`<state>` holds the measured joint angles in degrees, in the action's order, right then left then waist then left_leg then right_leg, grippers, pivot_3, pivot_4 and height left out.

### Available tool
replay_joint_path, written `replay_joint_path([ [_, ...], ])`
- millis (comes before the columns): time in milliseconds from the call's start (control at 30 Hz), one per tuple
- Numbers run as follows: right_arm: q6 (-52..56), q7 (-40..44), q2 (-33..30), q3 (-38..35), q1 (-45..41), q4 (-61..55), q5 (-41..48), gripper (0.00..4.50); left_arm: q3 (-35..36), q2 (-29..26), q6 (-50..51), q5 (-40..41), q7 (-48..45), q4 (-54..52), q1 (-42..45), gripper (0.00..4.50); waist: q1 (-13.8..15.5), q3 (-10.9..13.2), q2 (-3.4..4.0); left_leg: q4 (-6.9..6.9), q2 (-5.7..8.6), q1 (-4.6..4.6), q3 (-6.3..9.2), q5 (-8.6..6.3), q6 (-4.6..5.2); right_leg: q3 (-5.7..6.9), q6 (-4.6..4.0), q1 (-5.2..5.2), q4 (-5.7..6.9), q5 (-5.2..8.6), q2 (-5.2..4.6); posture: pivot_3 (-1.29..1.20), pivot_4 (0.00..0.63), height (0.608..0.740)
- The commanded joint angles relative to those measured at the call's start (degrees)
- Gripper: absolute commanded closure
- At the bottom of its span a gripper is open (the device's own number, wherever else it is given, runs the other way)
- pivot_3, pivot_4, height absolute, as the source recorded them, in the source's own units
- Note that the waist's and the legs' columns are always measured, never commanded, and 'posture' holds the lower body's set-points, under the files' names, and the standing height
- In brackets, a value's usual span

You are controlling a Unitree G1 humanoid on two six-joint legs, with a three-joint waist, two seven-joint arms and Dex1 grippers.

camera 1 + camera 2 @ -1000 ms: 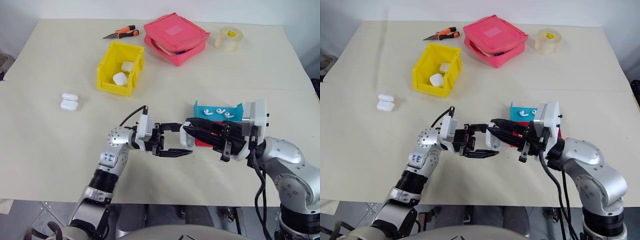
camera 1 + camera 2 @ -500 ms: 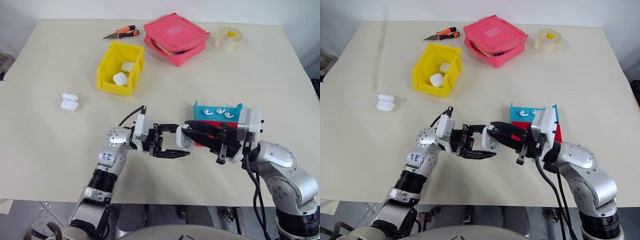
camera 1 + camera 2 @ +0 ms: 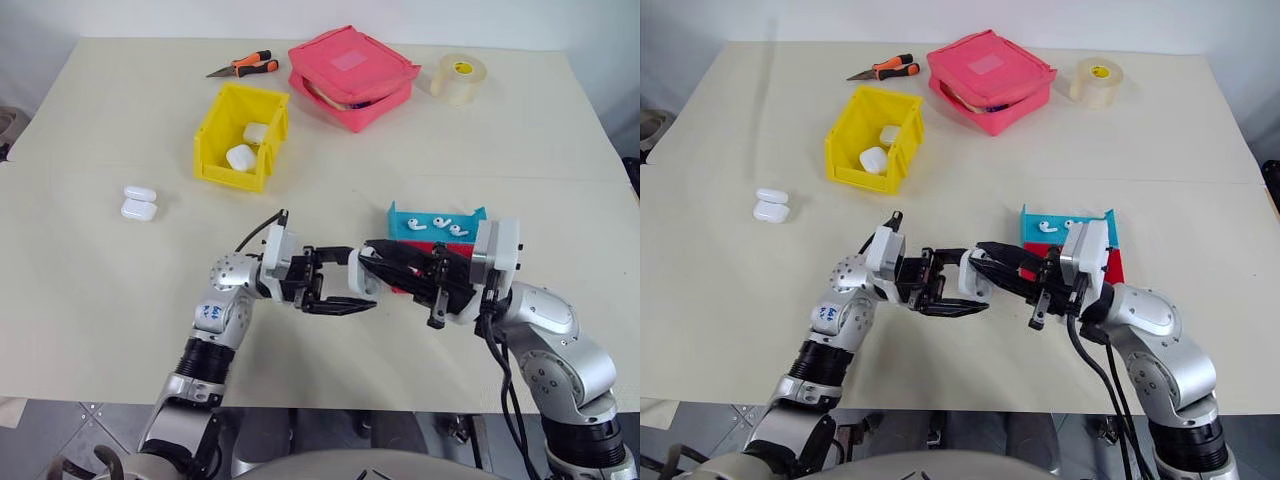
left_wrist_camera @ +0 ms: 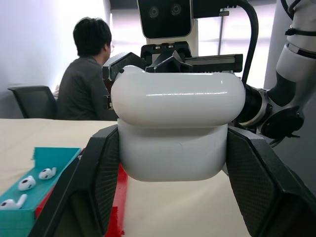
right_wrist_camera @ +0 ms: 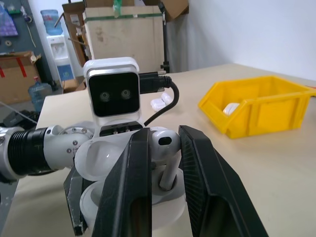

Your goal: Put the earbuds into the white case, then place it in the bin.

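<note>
Left gripper (image 3: 345,282) clamped on the open case (image 4: 177,131), held above the worktop (image 3: 100,270) as a steady socket. Right gripper (image 5: 164,168) pinched narrow on an earbud (image 5: 167,150), stem down into the case, likely seating it. Blue tray (image 3: 400,218) with spare buds just behind; bin (image 3: 213,132) well apart, path unobstructed, two cases already inside.

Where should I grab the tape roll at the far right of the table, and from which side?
Take the tape roll from above, one finger in its center hole and one outside its wall. It appears to lie flat with the hole facing up and stands apart from the pink pouch, so its wall is probably free all round.
</note>
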<state>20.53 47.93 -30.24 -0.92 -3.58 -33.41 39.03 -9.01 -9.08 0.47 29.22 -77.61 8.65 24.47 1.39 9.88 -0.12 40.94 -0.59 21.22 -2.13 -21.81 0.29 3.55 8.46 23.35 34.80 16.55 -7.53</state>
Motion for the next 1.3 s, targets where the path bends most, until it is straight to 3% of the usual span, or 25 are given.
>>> replay_joint_path([
  [33, 1.7, 1.1, -2.8, 1.0, 2.4, -0.4, -1.3, 4.04, 0.8, 2.2, -1.6, 2.6, -0.4, -2.3, 2.9, 1.71, 0.0, 0.0, 0.0, 0.0, 0.0, 0.0, -0.01, 0.0, 0.0, 0.0, 0.0, 0.0, 0.0, 0.0, 0.0, 0.0, 0.15, 0.74],
  [733, 6.2, 1.5, -14.4, -4.1, 3.4, -3.5, 5.2, 4.04, 2.5, 2.9, -3.7, 2.4, -0.6, -1.1, 3.2, 1.71, 0.1, 0.0, 0.0, 0.0, -0.01, 0.0, 0.01, -0.01, 0.02, 0.0, 0.0, -0.01, -0.02, 0.0, -0.01, 0.0, 0.15, 0.74],
  [1300, 6.0, 5.6, -15.9, 2.7, -2.2, -0.4, 2.2, 4.04, 1.7, 3.3, -4.3, 2.8, -3.0, -1.6, 3.1, 1.71, 0.1, 0.0, 0.0, 0.01, -0.01, 0.0, 0.01, -0.01, 0.02, 0.01, 0.0, -0.02, -0.03, 0.0, -0.01, 0.0, 0.15, 0.74],
])
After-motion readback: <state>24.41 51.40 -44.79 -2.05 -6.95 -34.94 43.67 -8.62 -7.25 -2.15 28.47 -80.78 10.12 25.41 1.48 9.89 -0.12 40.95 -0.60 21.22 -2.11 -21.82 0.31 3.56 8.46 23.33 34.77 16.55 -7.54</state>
